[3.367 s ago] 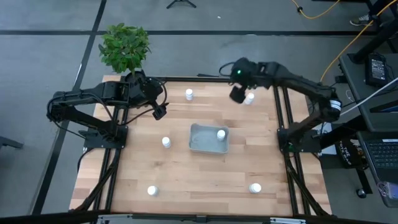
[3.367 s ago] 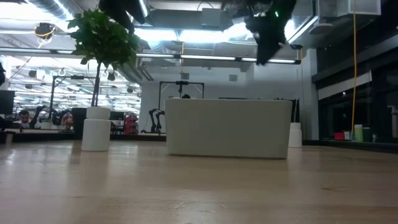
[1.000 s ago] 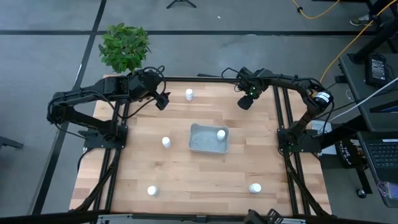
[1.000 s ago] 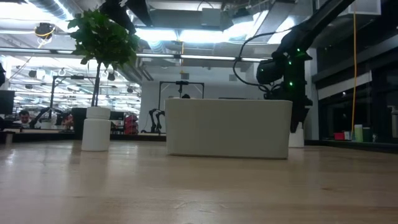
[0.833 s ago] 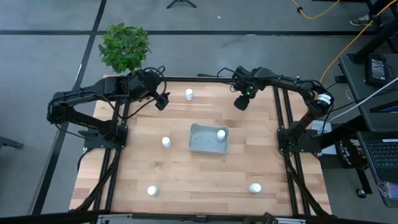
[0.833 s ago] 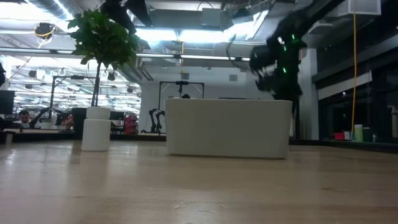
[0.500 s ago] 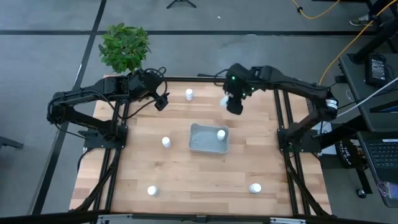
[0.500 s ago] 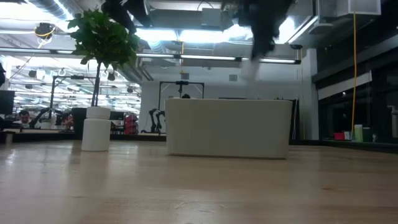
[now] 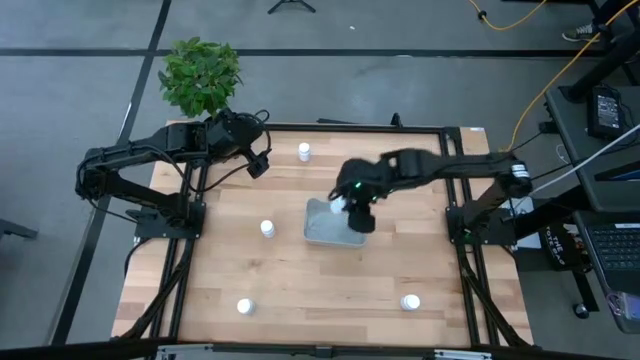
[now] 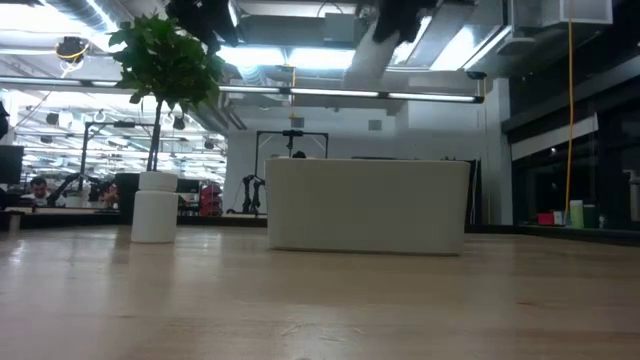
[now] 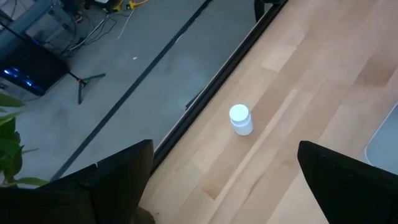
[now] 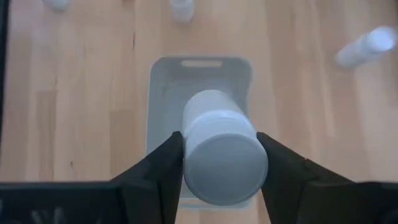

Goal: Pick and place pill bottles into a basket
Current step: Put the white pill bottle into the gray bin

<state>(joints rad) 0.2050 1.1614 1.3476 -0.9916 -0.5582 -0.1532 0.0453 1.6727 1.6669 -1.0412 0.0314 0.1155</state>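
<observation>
I hold a pill bottle [image 12: 221, 146] clamped sidewise in the right gripper [image 12: 219, 163], above the basket [image 9: 326, 232]. It looks light, rigid and smooth, best gripped mid-body. The left gripper [image 11: 224, 177] waits spread at the table's [image 9: 300, 290] far edge.

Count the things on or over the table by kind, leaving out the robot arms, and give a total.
Bottles on the table: 4
Bottle in the right gripper: 1
Basket: 1
Bottle in the basket: 1
Total: 7
</observation>
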